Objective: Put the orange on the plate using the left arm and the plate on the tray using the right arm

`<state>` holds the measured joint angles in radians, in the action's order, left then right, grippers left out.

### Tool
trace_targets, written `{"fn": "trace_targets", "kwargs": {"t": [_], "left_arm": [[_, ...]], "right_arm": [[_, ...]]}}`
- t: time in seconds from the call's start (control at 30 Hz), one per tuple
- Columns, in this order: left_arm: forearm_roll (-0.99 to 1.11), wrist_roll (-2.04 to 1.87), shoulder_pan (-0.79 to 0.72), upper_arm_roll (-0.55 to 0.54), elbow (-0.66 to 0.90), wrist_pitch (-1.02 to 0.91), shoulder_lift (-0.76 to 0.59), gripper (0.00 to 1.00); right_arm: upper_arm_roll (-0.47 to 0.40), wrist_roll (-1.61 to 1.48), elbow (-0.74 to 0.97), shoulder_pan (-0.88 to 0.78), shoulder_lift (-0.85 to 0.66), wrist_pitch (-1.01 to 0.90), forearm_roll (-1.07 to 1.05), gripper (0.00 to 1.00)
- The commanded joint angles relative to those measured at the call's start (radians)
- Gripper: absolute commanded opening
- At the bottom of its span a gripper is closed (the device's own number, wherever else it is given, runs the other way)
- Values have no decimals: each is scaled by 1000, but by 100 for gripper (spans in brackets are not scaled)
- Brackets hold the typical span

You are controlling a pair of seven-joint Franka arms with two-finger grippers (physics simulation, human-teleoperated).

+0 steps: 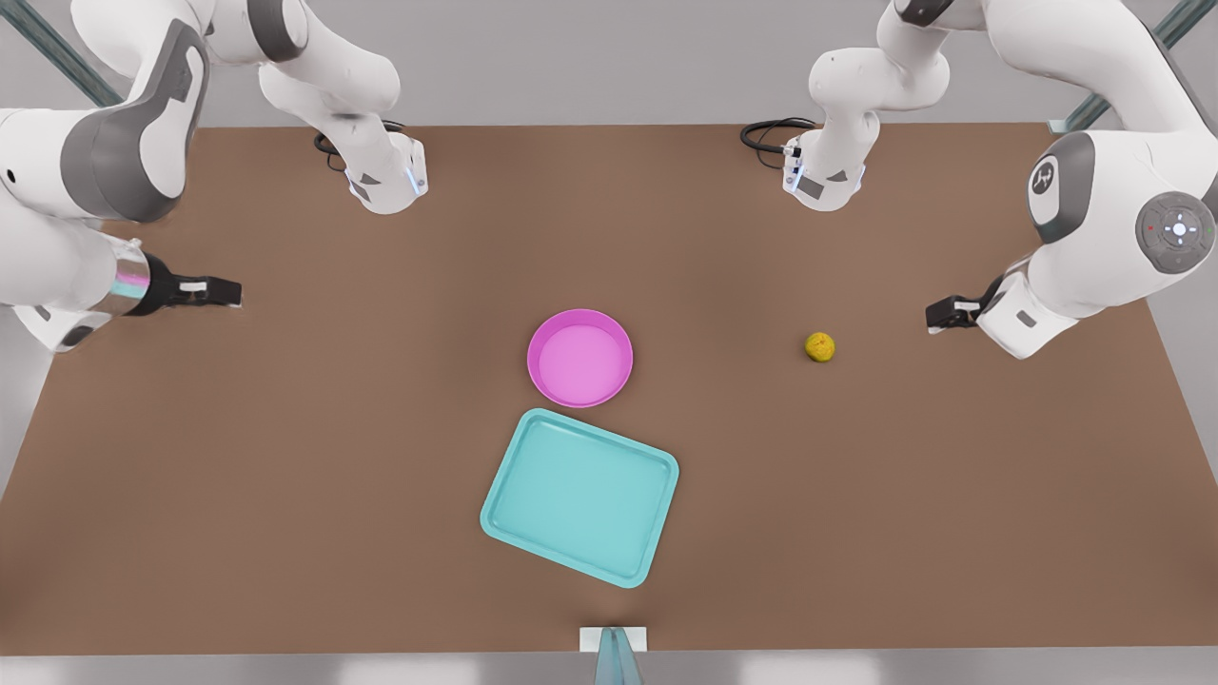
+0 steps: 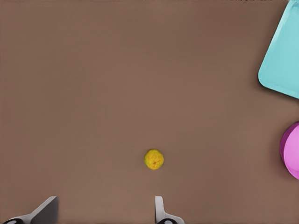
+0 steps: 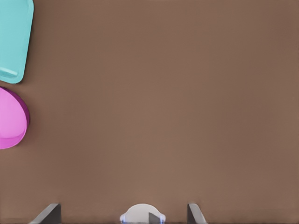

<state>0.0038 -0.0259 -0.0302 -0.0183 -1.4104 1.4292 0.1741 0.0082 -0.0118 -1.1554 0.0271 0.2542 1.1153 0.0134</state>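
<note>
While both arms are waiting at the sides of the brown table, the items are lying as follows. Orange: sitting alone on bare tabletop toward the front view's right, well apart from plate and tray, with open surface all round it. Plate: sitting near the table's middle, nothing lying in it, its near rim just beside the tray's upper corner; whether the two rims are touching is hard to tell. Tray: lying turned at an angle between the plate and the table's near edge, nothing resting inside it. Left gripper: hovering at the front view's right, near the orange; in the left wrist view its fingers are standing spread apart and gripping nothing, the orange lying just ahead of them. Right gripper: hovering at the front view's left, well apart from the plate, wide bare table lying between; its fingers are likewise parted and holding nothing, with plate and tray showing at the edge of the right wrist view.
</note>
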Motion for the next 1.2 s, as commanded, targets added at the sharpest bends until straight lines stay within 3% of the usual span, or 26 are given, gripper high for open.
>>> {"fn": "trace_targets", "kwargs": {"t": [0.0, 0.03, 0.1, 0.13, 0.23, 0.3, 1.17], "left_arm": [[-2, -54, -1, 0, -2, 14, 4, 100], [-1, -46, -1, 0, -13, 13, 11, 100], [-7, -51, -11, 0, -212, 109, 53, 100], [-16, -57, -86, 1, -393, 324, 54, 100], [-16, -62, -114, 6, -679, 677, 68, 100], [-16, -62, -117, 6, -780, 810, 80, 100], [-7, -65, -151, 23, -869, 898, 208, 100]], "right_arm": [[-1, -7, -53, 2, -17, 159, 14, 100], [-2, -8, -55, -9, -15, 164, 19, 100], [-1, -5, -56, -13, -13, 166, 20, 100], [-1, -7, -56, -13, -13, 166, 20, 100], [-1, 1, -56, -13, 2, 164, 19, 100], [-1, 3, -61, -10, 8, 155, 17, 100], [1, 4, -66, -15, 48, 133, 5, 100]]}}
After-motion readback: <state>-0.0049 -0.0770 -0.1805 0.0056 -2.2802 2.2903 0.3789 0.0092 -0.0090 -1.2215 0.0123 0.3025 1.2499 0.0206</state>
